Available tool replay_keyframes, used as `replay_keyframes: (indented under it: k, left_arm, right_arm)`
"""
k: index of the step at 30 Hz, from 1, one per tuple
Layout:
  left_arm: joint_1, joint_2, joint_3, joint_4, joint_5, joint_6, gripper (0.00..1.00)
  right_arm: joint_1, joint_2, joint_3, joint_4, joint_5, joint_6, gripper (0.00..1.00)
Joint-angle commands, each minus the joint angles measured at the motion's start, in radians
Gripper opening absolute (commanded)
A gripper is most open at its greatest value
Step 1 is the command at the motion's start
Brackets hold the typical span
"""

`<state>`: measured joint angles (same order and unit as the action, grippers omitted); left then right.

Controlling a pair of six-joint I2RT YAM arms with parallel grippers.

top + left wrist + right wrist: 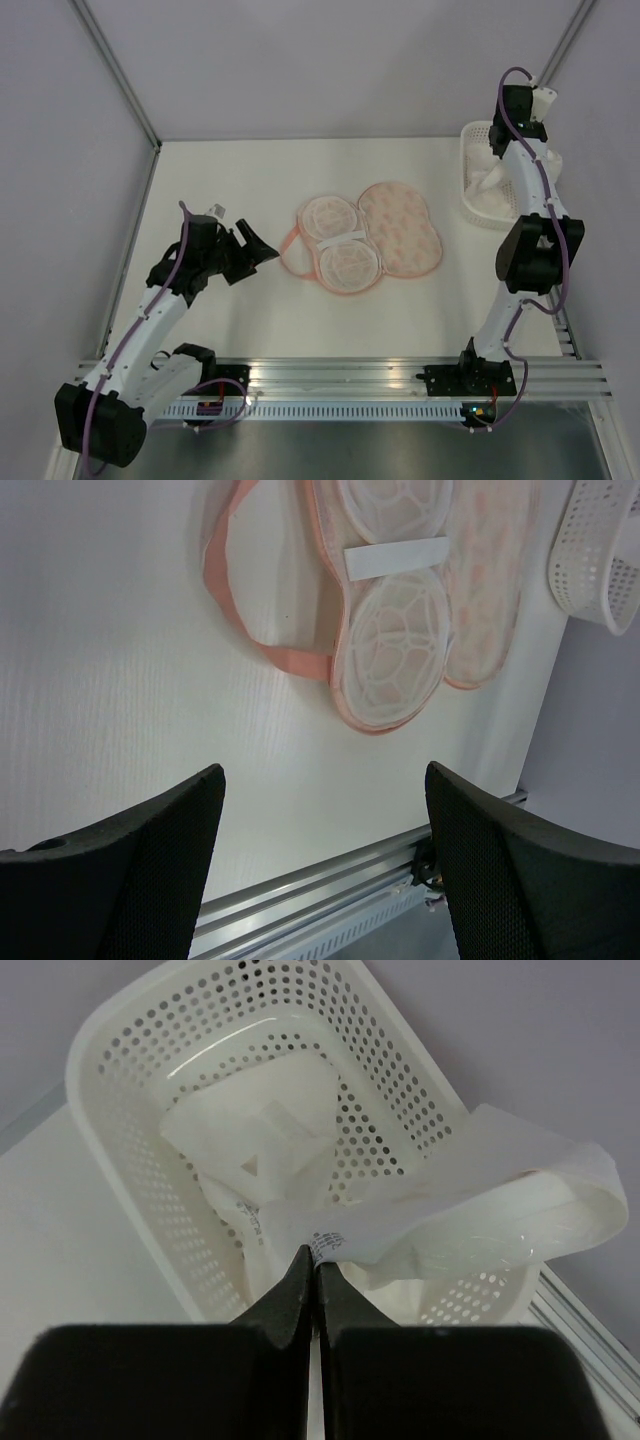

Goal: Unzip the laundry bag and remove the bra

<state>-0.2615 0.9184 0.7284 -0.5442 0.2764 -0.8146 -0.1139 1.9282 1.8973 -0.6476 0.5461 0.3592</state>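
The laundry bag (405,230) lies opened flat mid-table, its cream printed half on the right and its white lattice cup inserts (340,245) on the left, with the pink loop strap (290,250) beside them. It also shows in the left wrist view (395,650). My left gripper (258,243) is open and empty, just left of the bag, above the table (322,770). My right gripper (315,1252) is shut on a tagged edge of the white bra (440,1210), which hangs partly inside and partly over the rim of the white basket (120,1090). In the top view the bra (488,180) is mostly hidden by the arm.
The white perforated basket (470,205) stands at the back right table edge; it also shows in the left wrist view (590,560). A metal rail (350,375) runs along the near edge. Frame posts stand at the back corners.
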Motion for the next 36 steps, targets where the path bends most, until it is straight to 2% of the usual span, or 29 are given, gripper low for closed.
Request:
replay_keyframes:
  k: [1,5,11,17,22,25,26,27,29,30,31,32,33,36]
  left_arm:
    - [0.019,-0.027,0.034,0.023,0.037,0.045,0.85]
    - [0.036,-0.049,0.023,0.01,0.04,0.049,0.85]
    - [0.047,-0.055,0.009,0.006,0.046,0.049,0.85]
    - [0.05,-0.044,0.012,0.006,0.049,0.045,0.85]
    - [0.05,-0.041,0.006,0.009,0.05,0.042,0.85]
    - [0.051,-0.036,0.006,0.012,0.058,0.042,0.85]
    - [0.051,-0.036,0.005,0.012,0.057,0.045,0.85]
    - [0.051,-0.039,0.003,0.012,0.056,0.043,0.85]
    - [0.054,-0.042,0.002,0.009,0.058,0.046,0.85]
    - [0.054,-0.049,0.0,0.01,0.057,0.046,0.85]
    - [0.056,-0.05,-0.001,0.009,0.056,0.046,0.85]
    - [0.056,-0.049,-0.003,0.009,0.055,0.046,0.85]
    - [0.057,-0.049,-0.001,0.01,0.058,0.046,0.85]
    - [0.057,-0.039,-0.001,0.019,0.078,0.049,0.86]
  right_arm:
    - [-0.035,0.084,0.11,-0.009,-0.01,-0.012,0.0]
    - [-0.043,0.187,0.184,-0.014,-0.118,-0.025,0.01]
    - [-0.055,0.224,0.215,0.072,-0.306,-0.064,0.0]
    - [-0.055,0.279,0.306,0.077,-0.471,-0.089,0.0]
    - [-0.056,0.301,0.293,0.085,-0.52,-0.1,0.0]
    - [-0.059,0.34,0.293,0.046,-0.44,-0.077,0.0]
    - [-0.061,0.36,0.328,0.011,-0.325,-0.057,0.01]
    - [-0.061,0.411,0.367,-0.101,-0.26,0.013,0.3]
    - [-0.082,0.439,0.431,-0.179,-0.189,0.061,0.56]
    - [-0.089,0.419,0.418,-0.193,-0.111,0.081,0.76]
    - [-0.092,0.396,0.392,-0.192,-0.059,0.118,0.83]
    - [-0.092,0.365,0.323,-0.178,-0.025,0.129,0.85]
    - [-0.092,0.297,0.284,-0.16,0.036,0.141,0.97]
    - [-0.092,0.163,0.185,-0.089,0.122,0.165,0.98]
